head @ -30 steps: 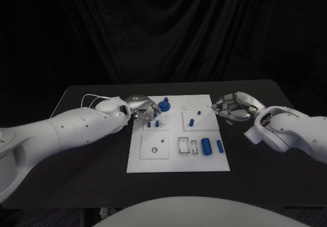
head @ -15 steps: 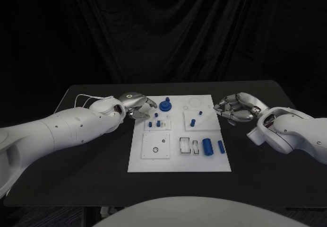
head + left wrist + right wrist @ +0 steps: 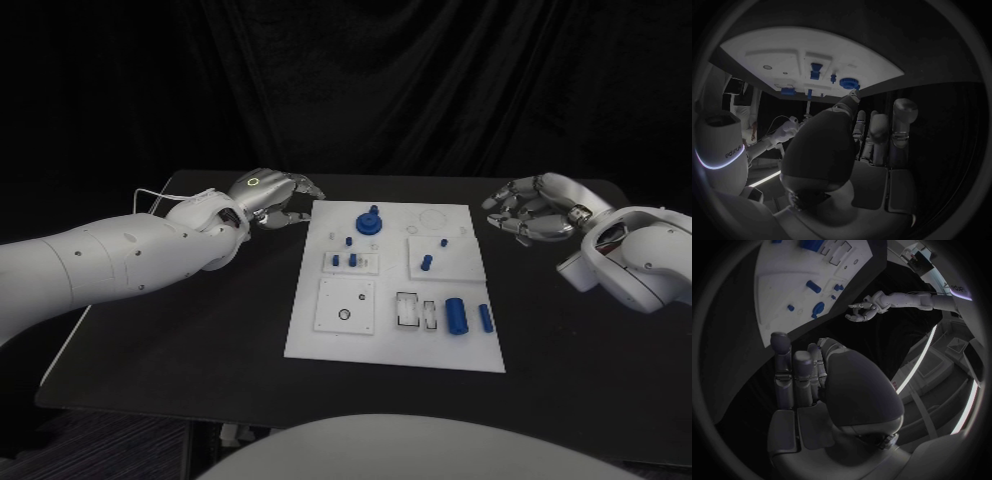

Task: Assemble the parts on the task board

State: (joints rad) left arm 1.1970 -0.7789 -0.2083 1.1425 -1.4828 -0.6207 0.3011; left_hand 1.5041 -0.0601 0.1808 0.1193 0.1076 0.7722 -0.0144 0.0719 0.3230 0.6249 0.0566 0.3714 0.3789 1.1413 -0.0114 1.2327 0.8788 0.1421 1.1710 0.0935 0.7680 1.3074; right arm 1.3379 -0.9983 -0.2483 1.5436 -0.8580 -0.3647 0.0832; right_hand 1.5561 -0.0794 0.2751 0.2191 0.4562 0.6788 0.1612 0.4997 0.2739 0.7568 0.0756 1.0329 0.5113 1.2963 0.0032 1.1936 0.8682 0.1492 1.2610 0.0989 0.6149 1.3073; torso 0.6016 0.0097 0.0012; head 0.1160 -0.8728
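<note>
Black table (image 3: 173,350), matte top. White task board (image 3: 397,345) lies flat at its middle, long side running away from the robot. Bare black surface on both sides of the board and along its near edge.

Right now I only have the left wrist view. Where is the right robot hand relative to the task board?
Observer: The right robot hand is off the task board, over the black table beside the board's far right corner.
Operator: Is it carrying a part?
Observer: No part shows in it; its fingers are curled in on nothing.
Operator: And from above, where does my hand sit?
Observer: The left robot hand is over the table just off the board's far left corner, touching no part.
</note>
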